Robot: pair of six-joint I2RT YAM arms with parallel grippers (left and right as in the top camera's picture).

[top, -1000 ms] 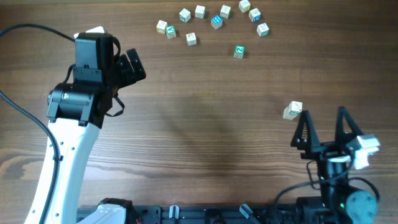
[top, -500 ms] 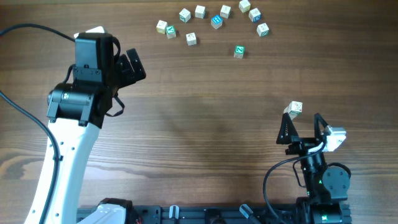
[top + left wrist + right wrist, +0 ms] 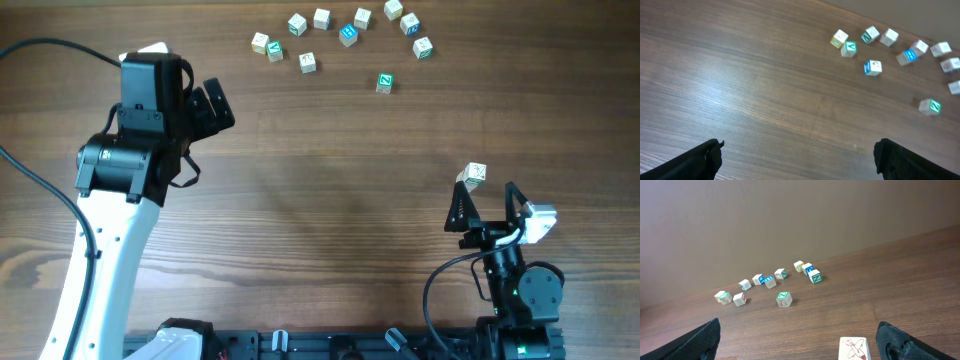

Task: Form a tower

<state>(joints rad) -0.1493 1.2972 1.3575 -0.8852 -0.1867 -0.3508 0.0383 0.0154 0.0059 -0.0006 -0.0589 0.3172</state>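
A: Left side first. Your left hand (image 3: 212, 106) hangs above bare worktop (image 3: 330, 230), fingers spread wide with nothing between them. The arm is stretched forward and the wrist is tipped toward the far side. I judge it is parked there to stay out of the way.

B: And the middle?

A: Loose letter cubes (image 3: 340, 35) lie singly in an arc at the far side, with teal and blue faces. One teal cube (image 3: 385, 83) sits nearer you. None are stacked.

B: Right side?

A: The tower (image 3: 471, 177) stands alone, well apart from that arc. Its top cube (image 3: 853, 348) shows red print. How many cubes it has is unclear from above. Your right hand (image 3: 487, 205) sits low just before it, fingers wide and empty, aimed at it but not touching. That probably leaves you room to pull back without knocking it.
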